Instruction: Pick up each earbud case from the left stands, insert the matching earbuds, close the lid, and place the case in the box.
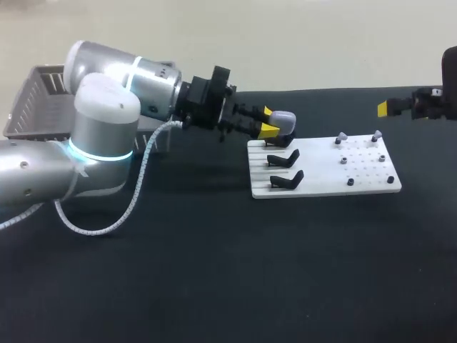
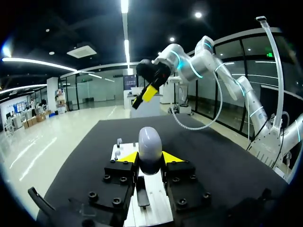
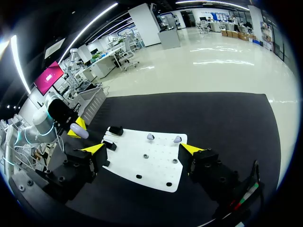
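- Currently the left jaws, at the end of the left arm (image 1: pixel 100 136), are clenched on the earbud case (image 1: pixel 283 120), one yellow tip pressed to each flank.
- Gripping by the sides leaves the rounded top of the case free, which I judge deliberate, since the lid must be opened before anything goes in.
- The case sits above the rear left corner of the white board (image 1: pixel 325 187), over the row of black stands (image 1: pixel 283 158). Two of them, nearer the camera, are bare. Whether the case is quite clear of the rearmost stand I cannot tell from the head view.
- One earbud (image 1: pixel 342 136) and a second earbud (image 1: pixel 375 134) stand on pegs along the board's far edge, well apart from the case (upright, so they can be plucked from above).
- The right jaws, on the right arm (image 1: pixel 432 96), are released and spread wide, empty, hanging off beyond the board's right end. That looks like a waiting post for the earbuds.
- The basket (image 1: pixel 32 100) that serves as the box rests on the black bench (image 1: pixel 214 286) behind the left arm, near that arm for the final drop.
- By my reckoning the step in hand is the pick-up, with insertion, closing and boxing not yet done.
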